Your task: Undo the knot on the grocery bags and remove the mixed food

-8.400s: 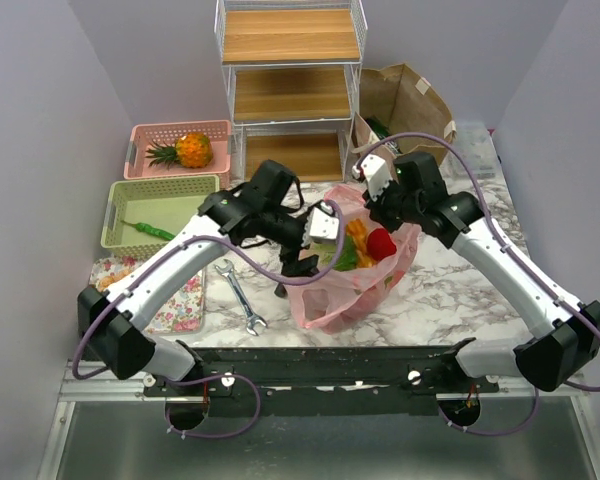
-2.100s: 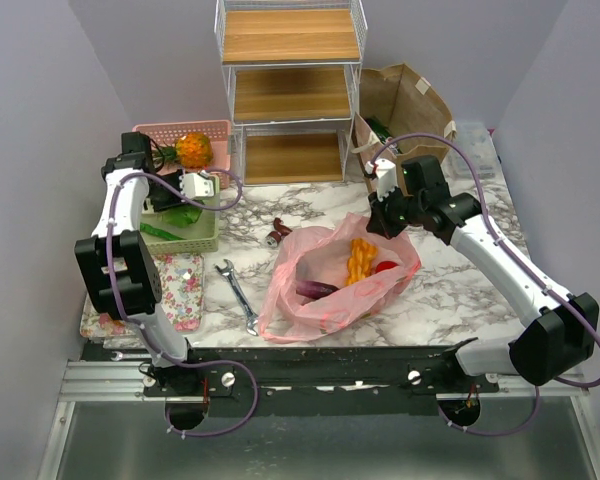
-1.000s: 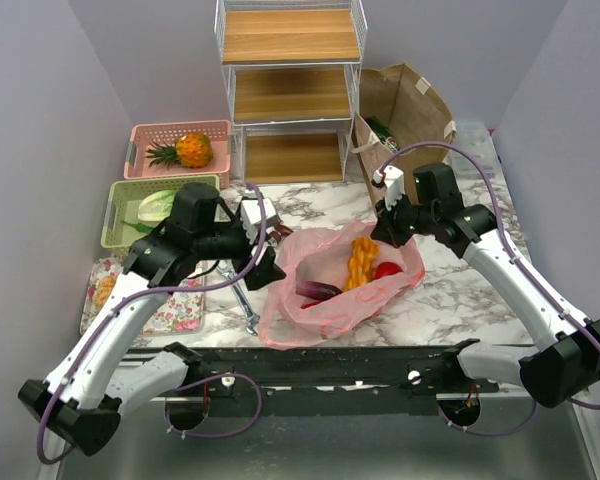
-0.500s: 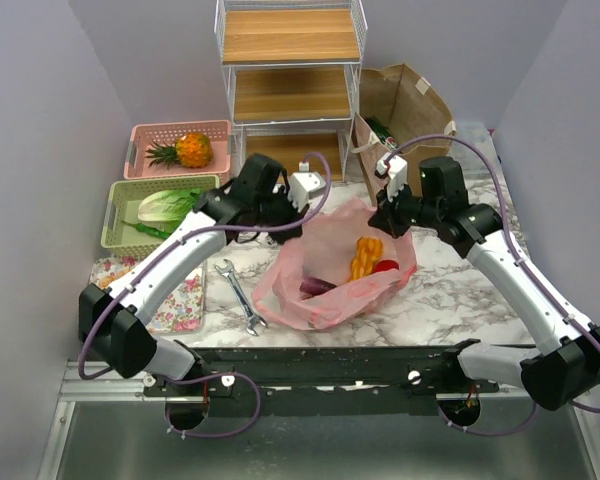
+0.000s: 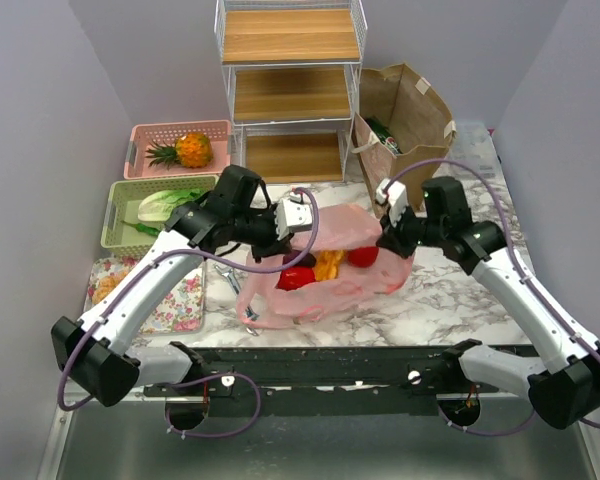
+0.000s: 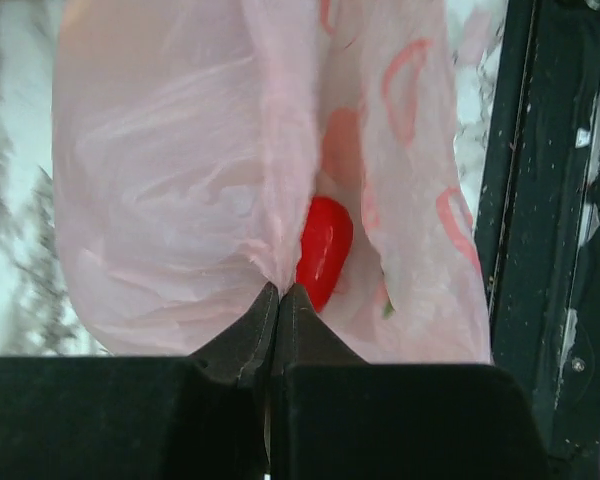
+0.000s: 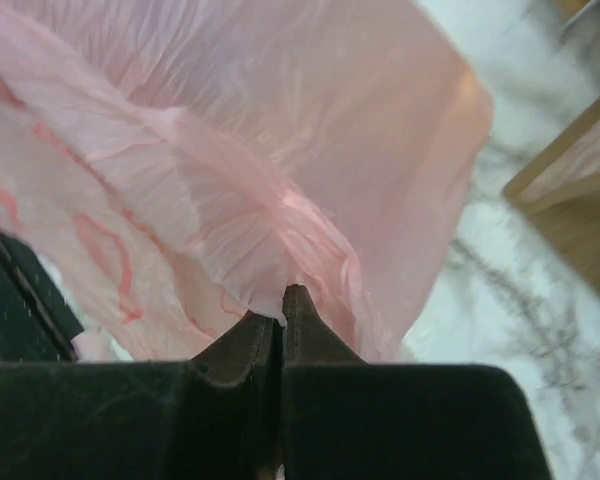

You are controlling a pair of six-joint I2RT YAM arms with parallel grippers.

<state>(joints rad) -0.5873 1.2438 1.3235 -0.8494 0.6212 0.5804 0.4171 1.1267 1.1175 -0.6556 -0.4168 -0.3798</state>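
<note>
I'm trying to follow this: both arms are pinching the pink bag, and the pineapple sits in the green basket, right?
The basket's colour is wrong: the pineapple sits in the pink basket, as the top view shows. The left fingers and right fingers are pinching the pink bag.

Robot lab test booth, plain lilac walls (image 5: 40, 100), two robot arms (image 5: 140, 290) bolted to marble-look table (image 5: 430, 300), wire shelf rack (image 5: 290, 95)

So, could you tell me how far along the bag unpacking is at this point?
Done: the pink bag shows no knot, and a lettuce lies in the green basket. In hand: the left tool and right tool each pinch the bag's film, stretching it between them. Left: the red vegetable and orange pieces inside it, and the brown paper bag, standing behind.
</note>
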